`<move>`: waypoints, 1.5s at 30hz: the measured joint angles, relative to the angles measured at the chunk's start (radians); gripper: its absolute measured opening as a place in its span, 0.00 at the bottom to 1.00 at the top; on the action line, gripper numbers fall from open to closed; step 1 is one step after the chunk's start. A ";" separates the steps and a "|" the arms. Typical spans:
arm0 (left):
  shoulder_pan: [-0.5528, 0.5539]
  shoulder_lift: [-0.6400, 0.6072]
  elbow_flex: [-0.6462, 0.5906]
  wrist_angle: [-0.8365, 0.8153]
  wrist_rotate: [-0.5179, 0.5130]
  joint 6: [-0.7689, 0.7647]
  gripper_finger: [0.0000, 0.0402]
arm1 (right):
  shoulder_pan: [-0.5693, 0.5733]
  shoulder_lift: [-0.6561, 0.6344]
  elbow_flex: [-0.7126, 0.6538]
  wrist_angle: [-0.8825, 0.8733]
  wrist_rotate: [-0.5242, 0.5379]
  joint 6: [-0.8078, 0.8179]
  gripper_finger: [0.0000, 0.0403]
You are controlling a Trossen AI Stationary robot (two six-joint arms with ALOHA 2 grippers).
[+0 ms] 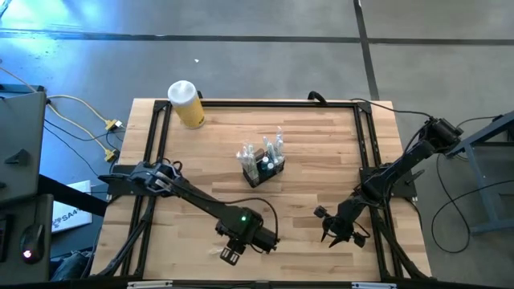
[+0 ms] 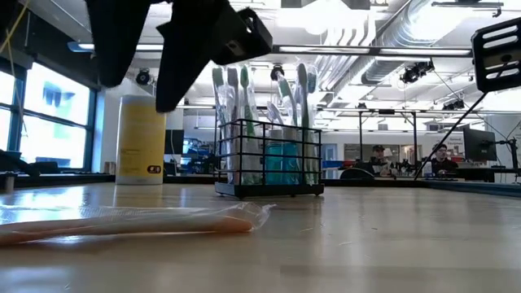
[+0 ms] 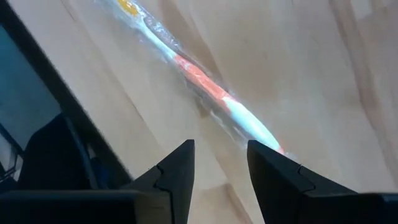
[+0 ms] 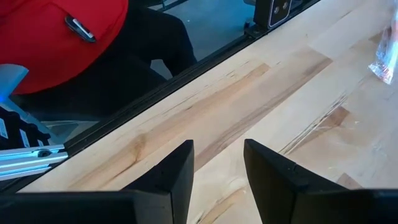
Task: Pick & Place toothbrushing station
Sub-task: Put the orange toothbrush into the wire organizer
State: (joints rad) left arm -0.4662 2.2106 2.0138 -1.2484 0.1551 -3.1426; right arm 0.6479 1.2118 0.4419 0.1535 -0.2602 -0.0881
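The toothbrushing station [image 1: 263, 167], a black slatted caddy filled with upright toothbrushes, is seen standing near the middle of the wooden table [image 1: 321, 144]; in the low view it [image 2: 269, 159] stands upright on the table, with the brush heads rising above its rim. A yellow jar with a white lid [image 1: 185, 103] is placed well apart from it, at the far left corner.

The left end effector [image 1: 231, 255] is held at the near edge of the table, well apart from the caddy and on its near-left side. Its fingers [image 3: 177, 171] are parted by a narrow gap with nothing between them. Just beyond the fingertips a wrapped toothbrush [image 3: 205, 87] in clear film is seen lying flat on the table; the same item [image 2: 130, 221] shows in the low view in front of the caddy.

The right end effector [image 1: 336, 234] is held over the near right part of the table, well apart from the caddy. Its fingers [image 4: 177, 171] are likewise narrowly parted and empty, above bare wood.
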 joint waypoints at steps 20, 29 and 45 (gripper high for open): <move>0.015 0.031 -0.001 0.006 -0.107 0.060 0.35 | 0.000 0.000 0.000 0.015 -0.001 -0.014 0.33; 0.015 0.036 -0.001 0.029 -0.148 0.064 0.35 | 0.000 0.000 0.000 0.015 -0.001 -0.014 0.33; 0.034 0.050 -0.001 0.078 -0.160 0.004 0.35 | 0.000 0.000 0.000 0.015 0.007 -0.014 0.33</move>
State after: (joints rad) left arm -0.4325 2.2611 2.0132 -1.1701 -0.0051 -3.1388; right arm 0.6479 1.2118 0.4419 0.1684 -0.2532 -0.1020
